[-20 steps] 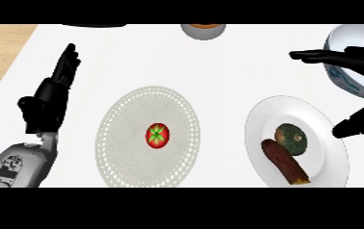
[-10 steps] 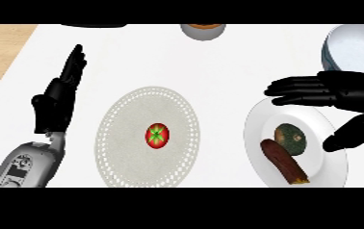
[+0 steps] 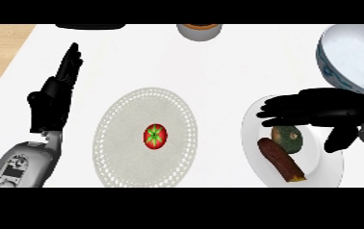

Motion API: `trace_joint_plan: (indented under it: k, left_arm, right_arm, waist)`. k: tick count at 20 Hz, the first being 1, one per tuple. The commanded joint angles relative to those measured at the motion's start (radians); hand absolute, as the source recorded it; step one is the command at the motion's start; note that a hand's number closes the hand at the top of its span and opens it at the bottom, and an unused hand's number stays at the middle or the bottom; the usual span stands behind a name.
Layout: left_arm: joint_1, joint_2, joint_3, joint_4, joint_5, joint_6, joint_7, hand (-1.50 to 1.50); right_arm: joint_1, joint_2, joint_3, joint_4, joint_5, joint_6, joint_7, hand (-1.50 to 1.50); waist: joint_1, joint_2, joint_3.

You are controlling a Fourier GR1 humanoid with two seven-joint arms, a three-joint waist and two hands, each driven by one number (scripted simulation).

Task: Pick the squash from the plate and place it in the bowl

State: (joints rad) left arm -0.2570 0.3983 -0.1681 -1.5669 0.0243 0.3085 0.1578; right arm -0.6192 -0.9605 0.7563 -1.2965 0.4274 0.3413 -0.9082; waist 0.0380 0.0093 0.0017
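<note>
A dark green squash point(image 3: 289, 137) lies on the white plate point(image 3: 323, 168) at the right, beside a brown sweet potato point(image 3: 282, 159). My right hand point(image 3: 318, 109) hovers open over the plate's upper part, fingers pointing left just above the squash, thumb hanging down at the right. The blue-rimmed bowl point(image 3: 341, 59) stands at the upper right, partly cut off by the view's edge. My left hand point(image 3: 55, 95) rests open at the left, fingers up.
A round white placemat point(image 3: 121, 141) in the middle carries a red tomato point(image 3: 156, 136). A small cup point(image 3: 200, 31) stands at the far edge. A strip of wood point(image 3: 14, 40) shows at the top left.
My right hand has moved from near the bowl down and left, and now sits over the plate just above the squash. The left hand has barely shifted.
</note>
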Motion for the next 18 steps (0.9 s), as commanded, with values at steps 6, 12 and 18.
trace_joint_plan:
  k: [6, 12, 18]
  left_arm:
    - [0.007, 0.012, 0.075, 0.067, 0.008, -0.044, -0.049, 0.0]
    - [0.024, -0.04, 0.018, -0.037, -0.044, -0.014, 0.036, 0.0]
    - [0.04, -0.008, 0.082, -0.041, -0.029, -0.062, 0.016, 0.0]
  right_arm:
    - [-0.041, 0.147, 0.068, 0.225, 0.153, -0.023, -0.17, -1.5]
    - [-0.059, 0.256, 0.083, 0.319, 0.201, -0.039, -0.153, -1.5]
    - [-0.077, 0.299, 0.07, 0.398, 0.246, -0.055, -0.197, -1.5]
  waist:
    - [-0.019, -0.003, -0.002]
    - [-0.022, -0.006, -0.001]
    - [-0.025, -0.007, -0.002]
